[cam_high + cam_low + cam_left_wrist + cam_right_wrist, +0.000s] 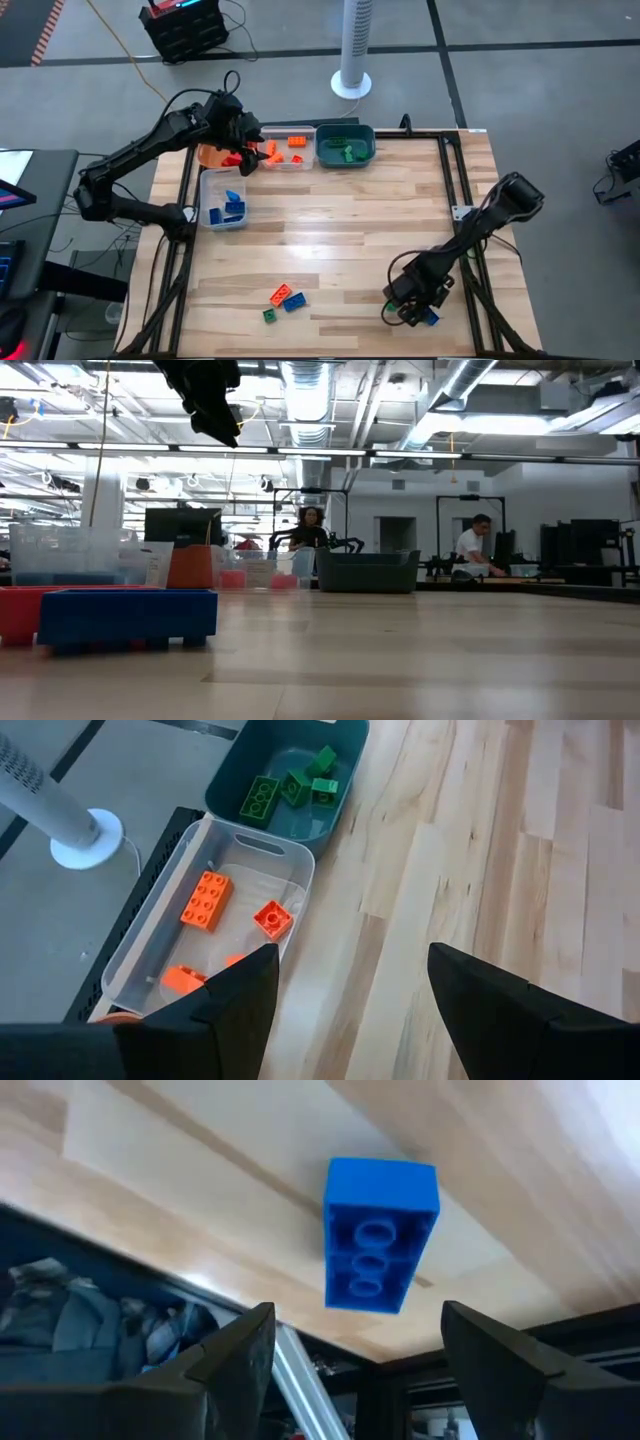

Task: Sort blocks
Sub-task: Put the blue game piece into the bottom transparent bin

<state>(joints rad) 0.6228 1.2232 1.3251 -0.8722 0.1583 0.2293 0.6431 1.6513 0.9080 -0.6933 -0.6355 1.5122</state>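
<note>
Blue block (380, 1235) on table edge, ahead of right hand (350, 1345); fingers apart, nothing held.

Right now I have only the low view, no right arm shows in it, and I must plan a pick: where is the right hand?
Observer: The right hand hovers open at the table corner far from the bins, over a blue rectangular studded plastic brick.
Operator: Is that brick gripped?
Observer: No. It lies on the wooden table, ahead of the open fingers and apart from them.
Operator: And the left hand?
Observer: The left hand hangs open and empty by the clear plastic bin holding orange bricks.
</note>
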